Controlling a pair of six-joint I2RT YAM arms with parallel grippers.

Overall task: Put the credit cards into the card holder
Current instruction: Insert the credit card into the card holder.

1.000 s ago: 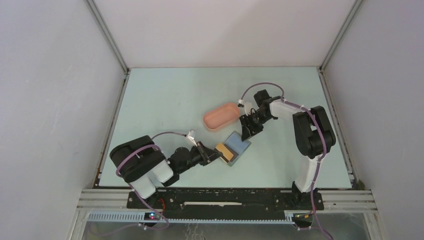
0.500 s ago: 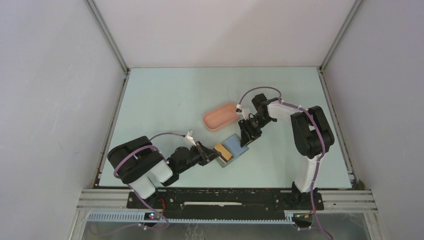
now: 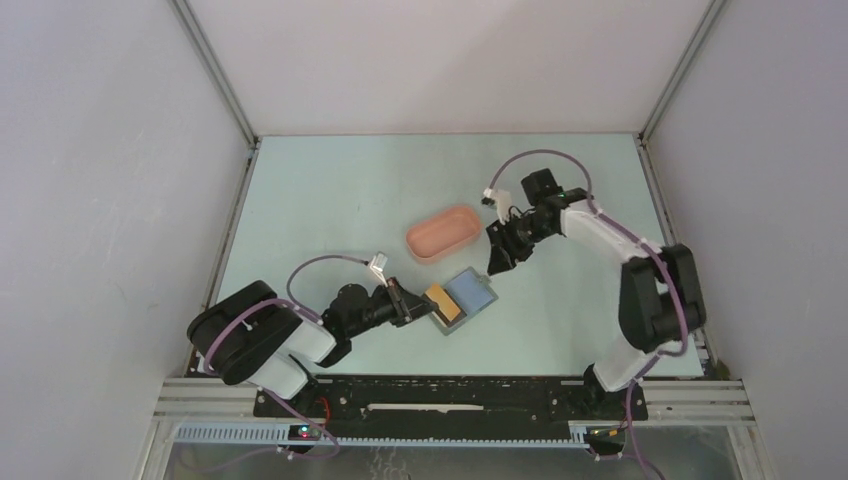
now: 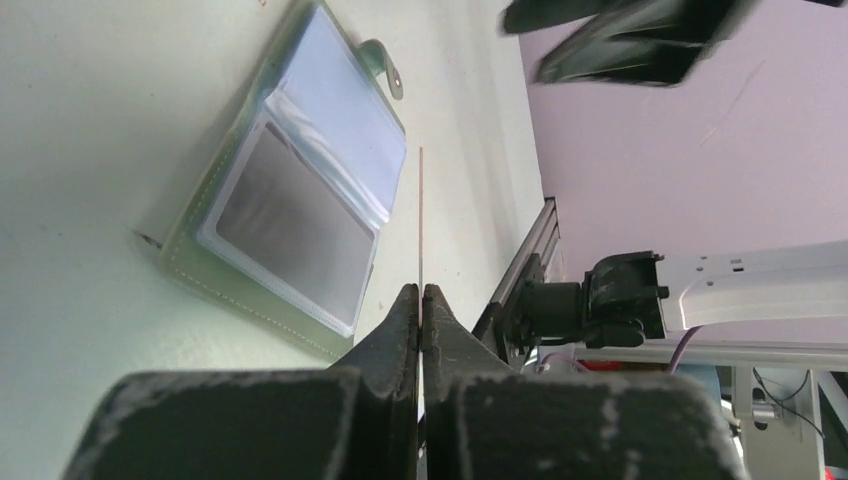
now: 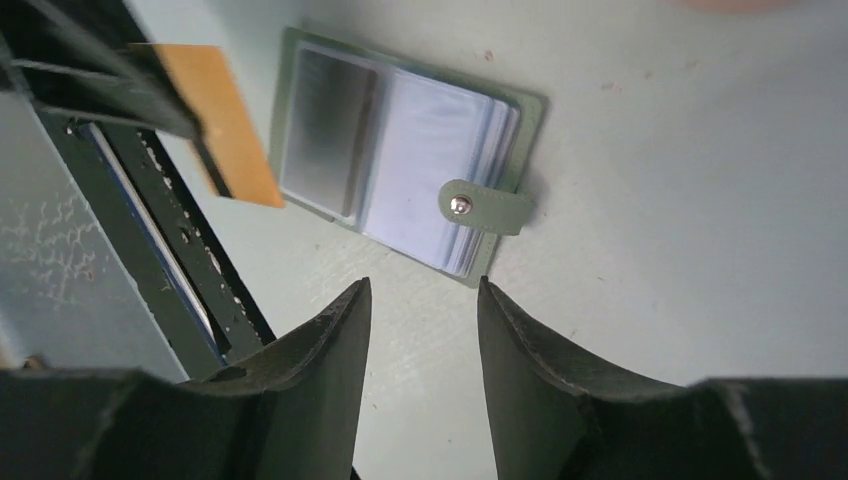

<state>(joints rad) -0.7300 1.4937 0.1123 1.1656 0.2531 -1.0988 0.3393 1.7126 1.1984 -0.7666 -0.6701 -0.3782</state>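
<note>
The grey-green card holder (image 3: 468, 296) lies open on the table, showing clear sleeves and a snap tab (image 5: 482, 207). It also shows in the left wrist view (image 4: 300, 190) and the right wrist view (image 5: 400, 150). My left gripper (image 3: 424, 306) (image 4: 421, 292) is shut on a yellowish-tan credit card (image 3: 443, 303) (image 5: 226, 124), seen edge-on in the left wrist view (image 4: 421, 220), held over the holder's left edge. My right gripper (image 3: 497, 262) (image 5: 422, 290) is open and empty, raised just off the holder's far right side.
A pink oblong tray (image 3: 442, 232) stands just behind the holder, left of my right gripper. White walls enclose the table on three sides. A black rail (image 3: 450, 395) runs along the near edge.
My right gripper has pulled back from the holder's far corner and its arm has swung out to the right. The holder and my left gripper with the card have shifted slightly left.
</note>
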